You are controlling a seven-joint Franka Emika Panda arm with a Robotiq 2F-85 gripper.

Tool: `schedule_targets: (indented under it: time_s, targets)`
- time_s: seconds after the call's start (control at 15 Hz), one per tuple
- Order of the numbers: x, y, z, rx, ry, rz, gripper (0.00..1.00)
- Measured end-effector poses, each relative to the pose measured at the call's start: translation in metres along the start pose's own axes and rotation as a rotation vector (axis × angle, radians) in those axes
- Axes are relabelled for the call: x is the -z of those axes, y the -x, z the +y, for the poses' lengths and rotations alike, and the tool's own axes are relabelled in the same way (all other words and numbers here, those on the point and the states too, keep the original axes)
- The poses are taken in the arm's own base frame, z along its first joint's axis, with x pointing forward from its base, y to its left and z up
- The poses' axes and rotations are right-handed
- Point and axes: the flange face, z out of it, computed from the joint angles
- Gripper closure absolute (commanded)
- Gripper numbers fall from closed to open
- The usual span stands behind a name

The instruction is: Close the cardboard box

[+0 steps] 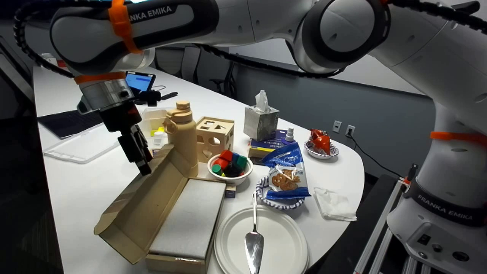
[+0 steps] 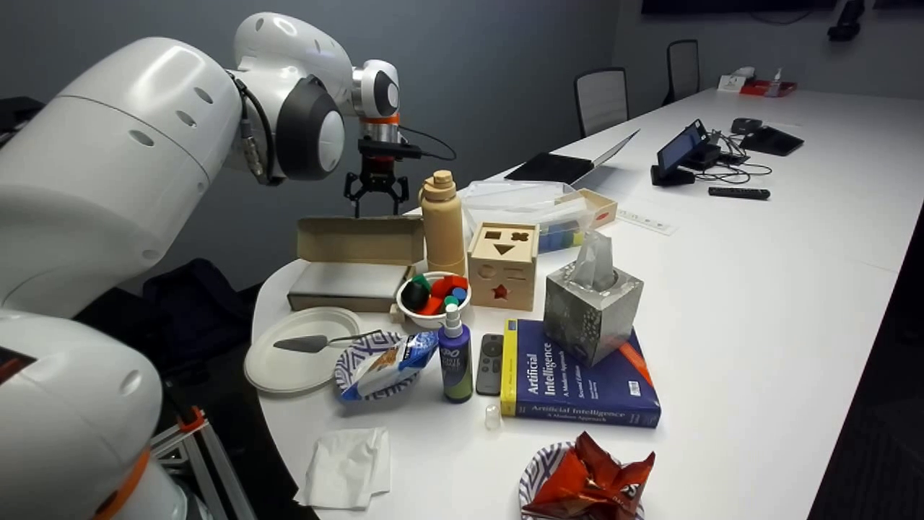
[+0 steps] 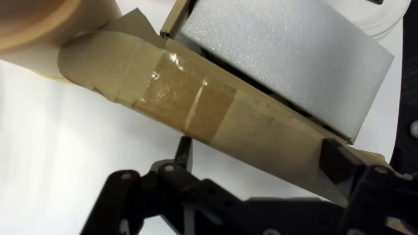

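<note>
Pale worktop (image 2: 751, 303) runs beneath my claw (image 2: 376, 211), which is spread, pinching nothing. Below it the cardboard box (image 2: 343, 302) lies open, its lid (image 1: 155, 203) leaning up close under the claw; contact I can't tell. I hold to the lid's outer side, presumably so a push can fold it over; the bottle (image 1: 185, 146) near the claw may snag it.

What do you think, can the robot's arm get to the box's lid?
Probably yes: the open gripper hangs by the raised lid, and nothing shows between them. The bottle stands near one end, though.
</note>
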Motion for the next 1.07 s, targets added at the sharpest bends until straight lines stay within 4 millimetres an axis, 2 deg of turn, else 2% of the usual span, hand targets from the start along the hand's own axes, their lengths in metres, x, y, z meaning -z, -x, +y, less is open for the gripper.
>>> schedule_targets:
  time_s: [1.07]
  targets:
    - [0.007,0.011,-0.014,-0.033,-0.042,-0.084,0.0]
